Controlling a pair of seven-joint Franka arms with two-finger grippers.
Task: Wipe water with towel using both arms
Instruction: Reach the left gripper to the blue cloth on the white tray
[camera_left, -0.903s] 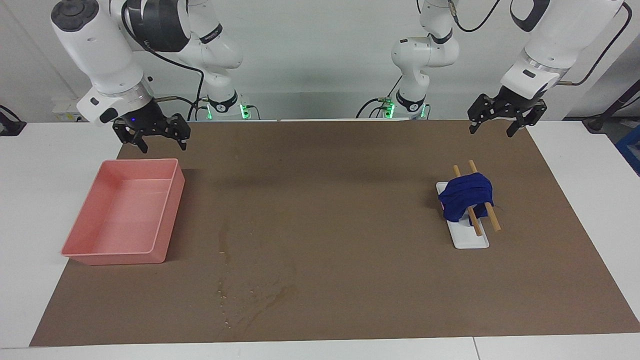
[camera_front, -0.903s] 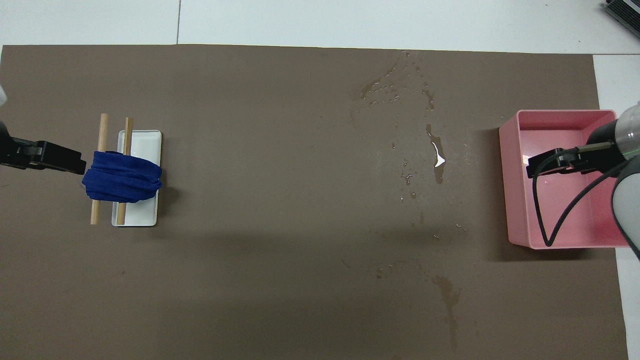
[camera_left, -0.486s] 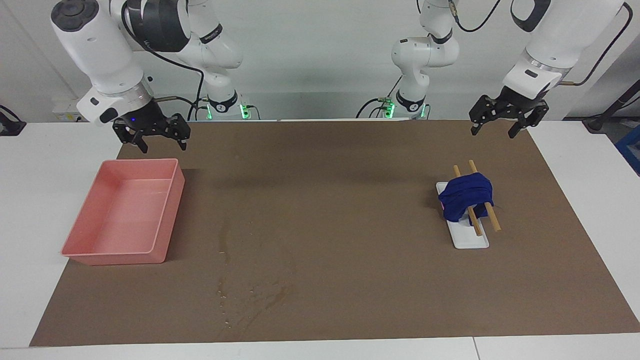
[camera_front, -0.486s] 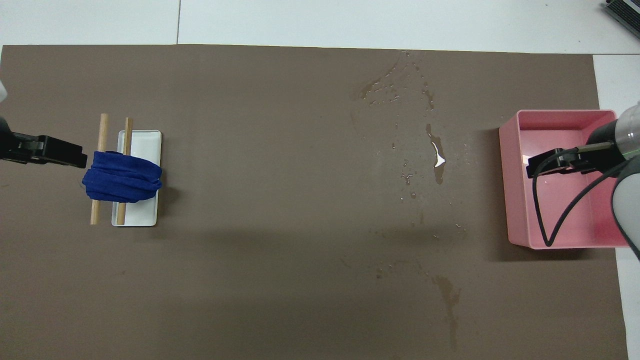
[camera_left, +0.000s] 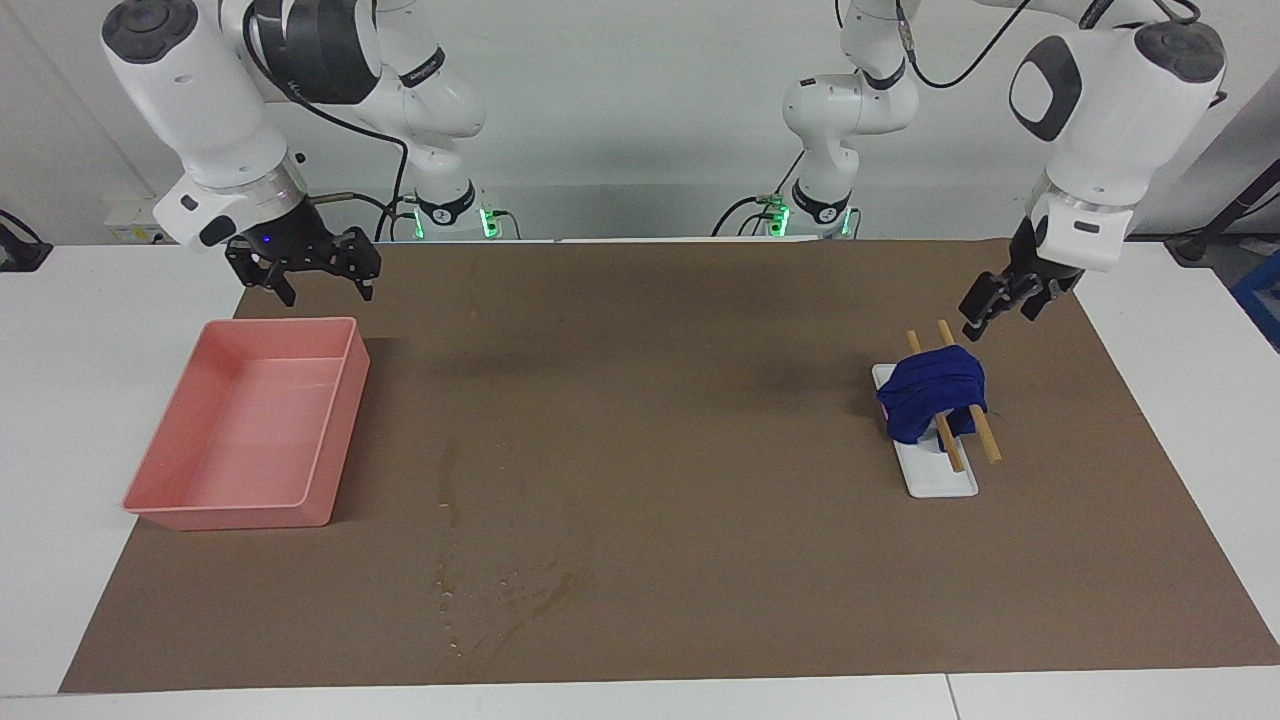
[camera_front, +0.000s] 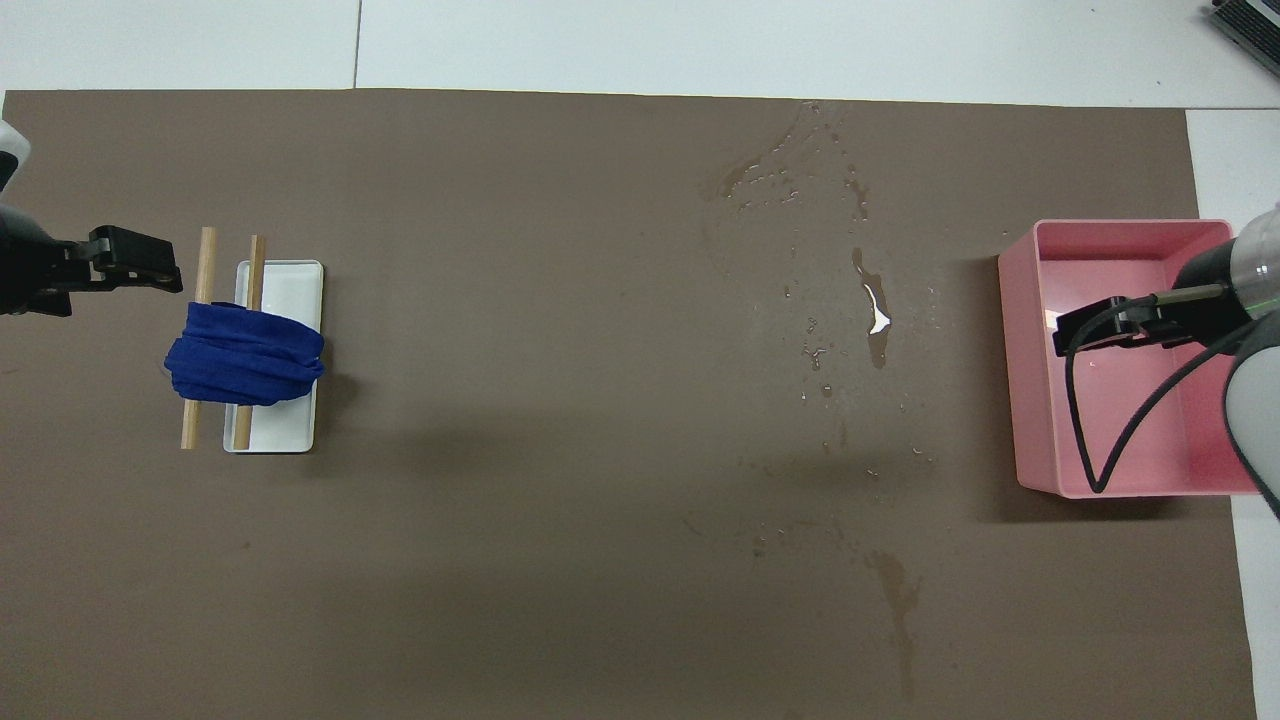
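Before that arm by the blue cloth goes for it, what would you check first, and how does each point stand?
1. Towel draped over the rack's two sticks, reachable: ok.
2. Left tool open: ok.
3. Left tool touching the towel: not ok, it hangs just above, apart.
4. Water on the mat, unwiped: ok.
5. Right tool waits open over the pink tray's edge nearest the robots: ok.

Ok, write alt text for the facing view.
A blue towel hangs over two sticks on a white rack; the open left gripper hovers beside it. Water stains the brown mat; the open right gripper waits above a pink tray.
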